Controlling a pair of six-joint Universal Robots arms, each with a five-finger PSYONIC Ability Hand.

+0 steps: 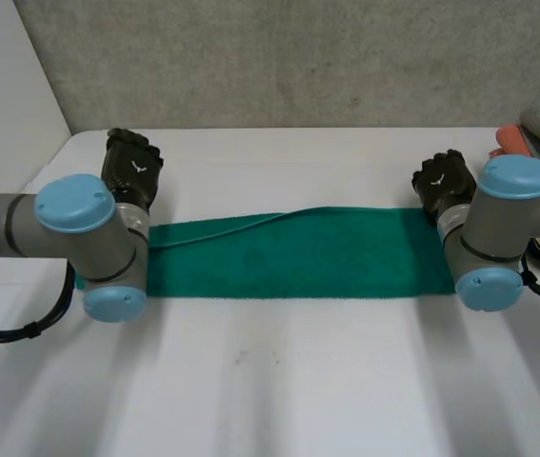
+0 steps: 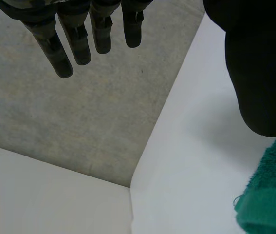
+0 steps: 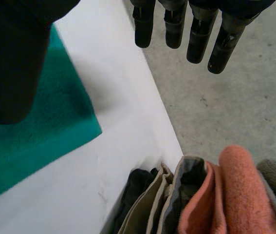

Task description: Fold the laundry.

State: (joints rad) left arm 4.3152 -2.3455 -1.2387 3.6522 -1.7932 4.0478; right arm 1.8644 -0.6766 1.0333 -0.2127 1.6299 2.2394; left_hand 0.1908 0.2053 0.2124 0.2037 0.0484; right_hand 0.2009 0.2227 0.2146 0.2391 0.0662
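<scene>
A green towel lies in a long band; left hand at 10 o'clock, right hand at 2, both released, likely poised for its ends.

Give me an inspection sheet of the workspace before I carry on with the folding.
Surface: white table, a few faint marks near its front.
Job's things: green towel, flat in a long strip between the arms, an upper layer's edge showing at its far left.
Clutter: pile of clothes beside the table's right edge, with orange, beige and dark pieces.
Hands: left hand open by the towel's far left corner; right hand open by its far right corner; neither holds cloth.
Cables: nothing seen on the towel.
Surroundings: grey concrete wall behind; white panel on the left.
</scene>
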